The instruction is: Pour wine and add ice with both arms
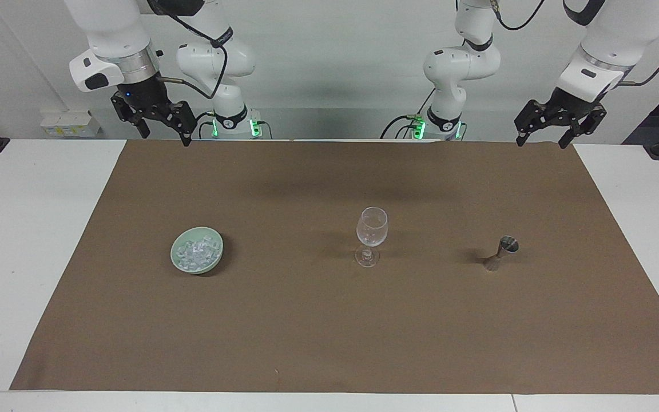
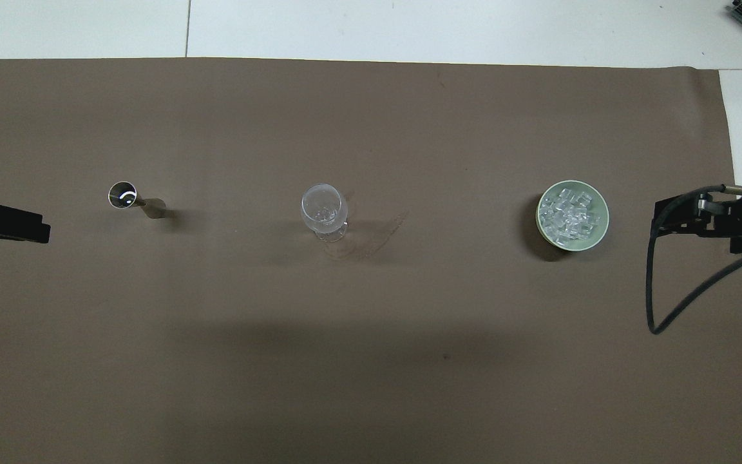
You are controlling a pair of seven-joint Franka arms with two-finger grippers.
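You have both arms parked high at the top of the facing view: the left gripper (image 1: pixel 540 140) hangs at the upper right of that frame with its fingers spread apart and nothing between them, and the right gripper (image 1: pixel 166 135) hangs at the upper left, likewise spread and empty. The ice (image 1: pixel 197 252) sits heaped in a pale green bowl (image 1: pixel 179 264) at the lower left of centre in the facing view, which is the right of the overhead frame. The wine glass (image 1: pixel 372 227) stands upright at the middle of the brown mat (image 1: pixel 329 332), and a small metal jigger (image 1: pixel 503 250) stands right of centre in the facing view. Watch the glass first: it is tall on a thin stem, so a sideways brush from either gripper would likely tip it. The jigger is narrow at its waist and looks easy to knock over or to pinch off-centre, which would spill whatever it holds. The ice chunks are small and probably slick, so a pinch may squirt one out onto the mat, and pressing into the bowl's rim could flip it. The right gripper's loose cable (image 2: pixel 680 303) could drag across the bowl on a low reach. You will find no brand, label or readable writing anywhere in either view.
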